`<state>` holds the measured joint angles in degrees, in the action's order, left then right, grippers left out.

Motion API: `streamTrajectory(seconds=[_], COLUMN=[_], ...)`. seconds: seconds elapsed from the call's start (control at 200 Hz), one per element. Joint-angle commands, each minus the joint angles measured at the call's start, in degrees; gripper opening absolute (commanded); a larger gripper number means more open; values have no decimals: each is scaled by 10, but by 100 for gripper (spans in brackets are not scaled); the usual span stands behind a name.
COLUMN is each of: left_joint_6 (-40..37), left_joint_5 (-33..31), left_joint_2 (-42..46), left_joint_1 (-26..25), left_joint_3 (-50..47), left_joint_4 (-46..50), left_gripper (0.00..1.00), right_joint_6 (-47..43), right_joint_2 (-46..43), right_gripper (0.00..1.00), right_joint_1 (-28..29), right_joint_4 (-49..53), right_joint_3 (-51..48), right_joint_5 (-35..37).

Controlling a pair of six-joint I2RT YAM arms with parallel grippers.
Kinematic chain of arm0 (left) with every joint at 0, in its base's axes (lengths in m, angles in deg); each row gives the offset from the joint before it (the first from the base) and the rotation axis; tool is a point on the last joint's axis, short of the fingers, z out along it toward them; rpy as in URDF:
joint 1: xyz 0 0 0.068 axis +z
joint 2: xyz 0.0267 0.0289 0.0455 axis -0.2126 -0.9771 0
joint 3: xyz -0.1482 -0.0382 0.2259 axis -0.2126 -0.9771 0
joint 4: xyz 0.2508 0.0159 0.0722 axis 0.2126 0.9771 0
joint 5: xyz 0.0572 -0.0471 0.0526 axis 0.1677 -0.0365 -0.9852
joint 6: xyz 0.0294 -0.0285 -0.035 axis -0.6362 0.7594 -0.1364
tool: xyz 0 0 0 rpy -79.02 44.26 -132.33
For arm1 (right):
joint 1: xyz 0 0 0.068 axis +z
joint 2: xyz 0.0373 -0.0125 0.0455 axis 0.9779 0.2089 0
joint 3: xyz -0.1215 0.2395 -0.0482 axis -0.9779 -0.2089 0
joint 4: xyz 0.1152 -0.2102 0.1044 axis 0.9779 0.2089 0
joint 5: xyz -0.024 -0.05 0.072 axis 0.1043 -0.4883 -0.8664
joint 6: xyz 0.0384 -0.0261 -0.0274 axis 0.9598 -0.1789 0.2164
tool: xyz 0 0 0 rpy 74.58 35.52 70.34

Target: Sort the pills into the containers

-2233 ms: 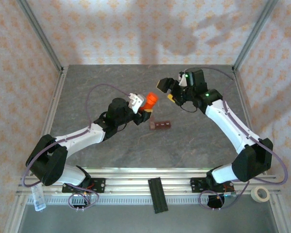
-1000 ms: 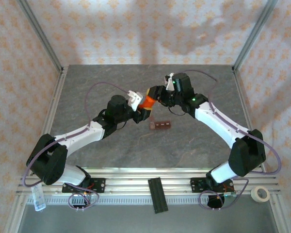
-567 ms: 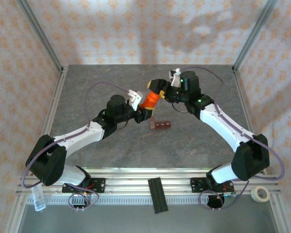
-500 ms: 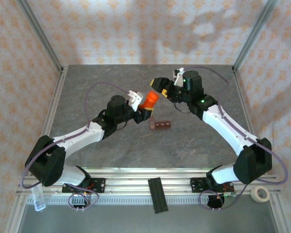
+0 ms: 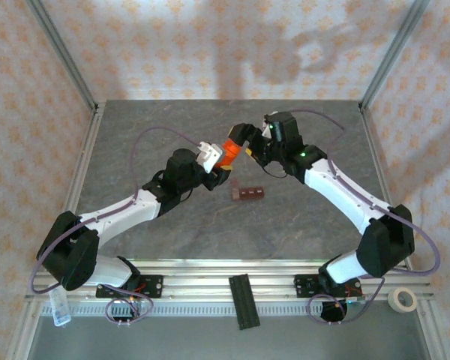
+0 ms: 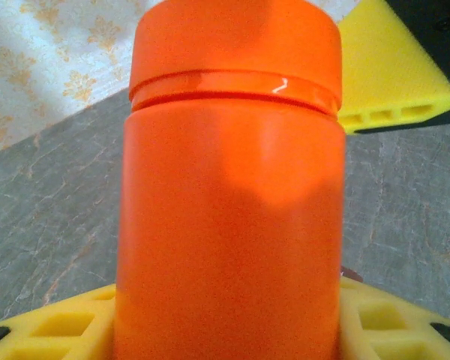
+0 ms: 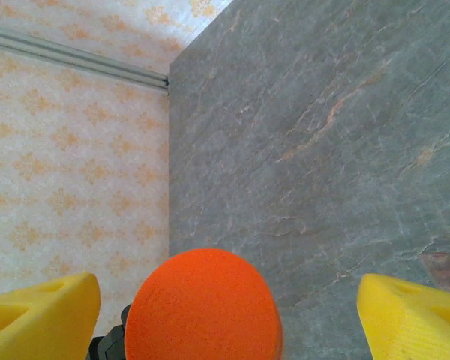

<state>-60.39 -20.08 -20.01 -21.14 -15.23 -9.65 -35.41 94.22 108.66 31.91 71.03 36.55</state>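
You have the grey marbled table (image 5: 135, 142) under both arms. Your left gripper (image 5: 222, 168) is clamped on the lower body of an orange pill bottle (image 6: 225, 210), which is tilted above the table. Your right gripper (image 5: 245, 142) is spread wide, with a yellow pad (image 7: 409, 319) on either side of the bottle's orange cap (image 7: 202, 307), neither pad touching it. The reddish-brown containers strip (image 5: 248, 193) lies flat on the table, just nearer the arm bases than the bottle.
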Motion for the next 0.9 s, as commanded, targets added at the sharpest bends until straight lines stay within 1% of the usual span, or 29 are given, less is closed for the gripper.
streamTrajectory(seconds=[0.0, 0.065, 0.19, 0.38, 0.546, 0.716, 0.811, 0.896], left_joint_6=[-12, -11, -9, -5, 0, 4, 11, 34], left_joint_5=[-12, -13, -13, -8, -6, -7, -5, 28], left_joint_2=[8, 6, 3, -5, -10, -9, -6, -2], left_joint_1=[-7, -8, -8, -8, -8, -8, -7, 0], left_joint_3=[16, 15, 18, 28, 33, 35, 31, 25], left_joint_4=[-4, -4, -6, -6, -6, -4, -8, -25], left_gripper=[0, 0, 0, 0, 0, 0, 0, 0], right_joint_6=[8, 9, 11, 11, 7, -9, -27, -54], right_joint_2=[5, 9, 15, 21, 23, 21, 13, 4], right_gripper=[87, 84, 74, 73, 57, 44, 42, 42], right_joint_1=[8, 11, 13, 14, 14, 14, 12, 3], right_joint_4=[-4, -6, -11, -13, -14, -23, -47, -81], right_joint_3=[27, 27, 23, 22, 19, 9, -3, -18], right_joint_5=[13, 11, 6, -6, -9, -14, -24, -41])
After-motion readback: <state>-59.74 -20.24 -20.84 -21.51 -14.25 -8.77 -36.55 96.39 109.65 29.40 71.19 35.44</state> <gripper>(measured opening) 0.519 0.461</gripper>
